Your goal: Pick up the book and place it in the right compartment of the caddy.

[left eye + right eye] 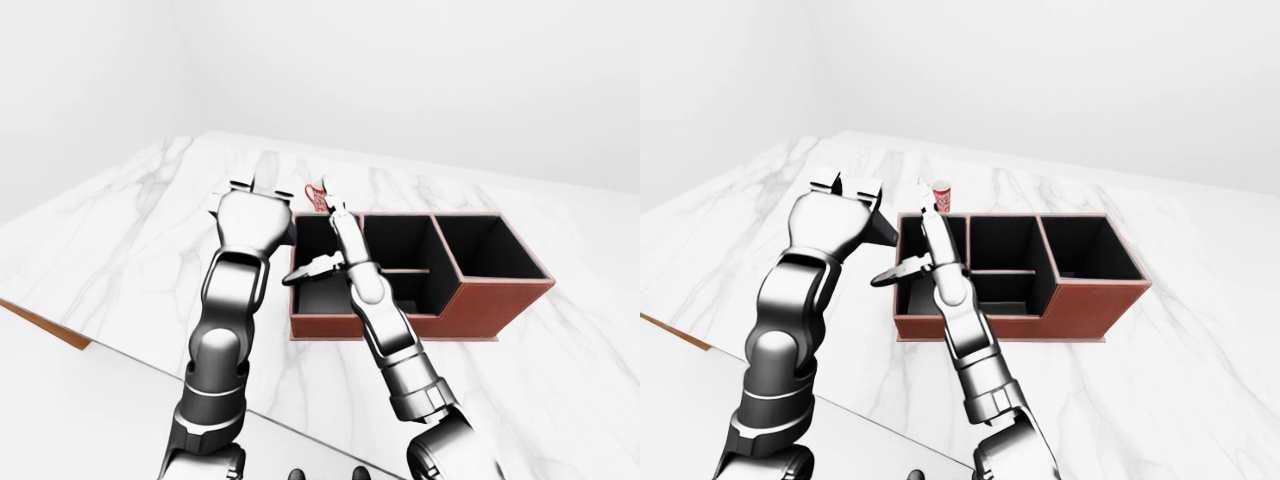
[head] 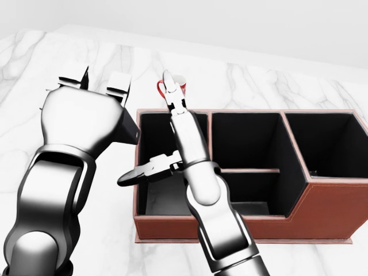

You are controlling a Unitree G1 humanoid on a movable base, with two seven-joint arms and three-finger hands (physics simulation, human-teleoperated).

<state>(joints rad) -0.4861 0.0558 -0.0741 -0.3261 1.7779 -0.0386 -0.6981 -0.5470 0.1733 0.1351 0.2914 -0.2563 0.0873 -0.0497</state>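
Looking down on a white marble worktop (image 2: 287, 80) with a red-brown caddy (image 2: 322, 201) on it, black inside, split into left, middle and right sections, with the middle one crossed by a divider.

Reading the left hand (image 2: 86, 112) as clamped on the book (image 2: 129, 134). Only seeing the back of the hand, with a dark flat slab sticking out at its lower right, clear of the worktop and just left of the caddy's left wall in the head view. Can't see the finger contact itself, so calling the hold a judgement.

Seeing the right hand (image 2: 185, 144) spread wide and holding nothing. One finger points up the view, the thumb is out to the left, and the whole hand hovers over the caddy's left section.

Spotting a red-and-white patterned mug (image 1: 940, 196) on the worktop just past the caddy's far left corner, partly hidden behind the right hand's finger in the head view. Not part of the job.

Progress, as judged:
- Pickup looks done.
- Placement not done. The right compartment (image 2: 325, 141) shows no book and sits well apart from it, at the opposite end of the caddy.
- Left to do: carry across the full caddy width, or pass to the right hand, then lower in and release.
- Would watch the right arm, currently lying across that path.

No brands, labels or readable writing anywhere, only a decorative pattern on the mug.
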